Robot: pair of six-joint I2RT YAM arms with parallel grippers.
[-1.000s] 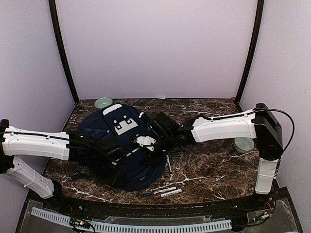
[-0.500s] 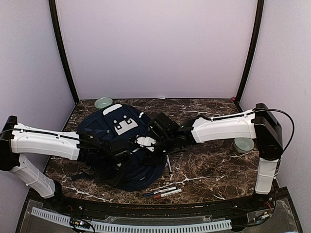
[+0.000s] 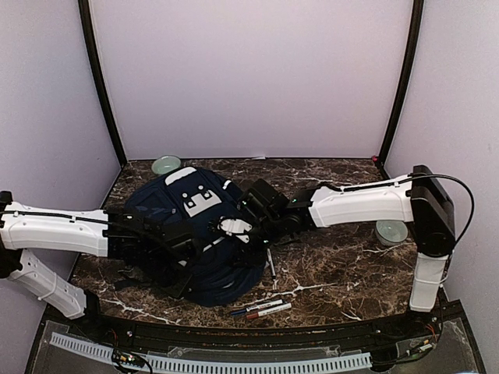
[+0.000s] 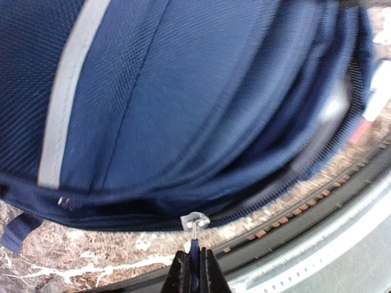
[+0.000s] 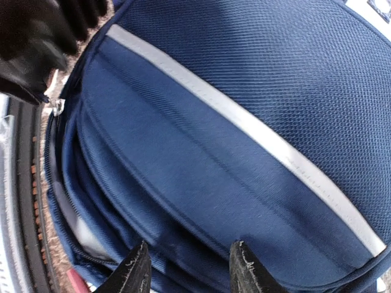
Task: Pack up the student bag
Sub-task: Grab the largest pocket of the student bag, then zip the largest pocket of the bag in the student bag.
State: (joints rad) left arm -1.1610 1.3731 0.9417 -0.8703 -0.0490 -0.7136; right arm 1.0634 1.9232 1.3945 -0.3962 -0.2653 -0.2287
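The student bag [image 3: 156, 204], navy blue with a grey patch and white stripes, lies left of the table's middle and fills both wrist views [image 4: 183, 91] [image 5: 232, 122]. My left gripper [image 4: 194, 271] is at the bag's near-left edge [image 3: 181, 248], shut on the blue pull tab of a silver zip slider [image 4: 195, 221]. That zip runs along the bag's lower seam. My right gripper [image 5: 189, 268] is open, its two fingertips [image 5: 135, 271] spread over the bag's folded fabric on the bag's right side [image 3: 253, 224], with nothing gripped.
Several markers [image 3: 265, 305] lie near the table's front edge, and a pen [image 3: 270, 263] lies just right of the bag. A pale green bowl [image 3: 165, 164] sits at the back left. Another pale green dish [image 3: 391, 231] sits by the right arm's base.
My left gripper has closed on the zip pull. The left arm reached in toward the bag, then drew back slightly to the left. The right arm has barely moved.
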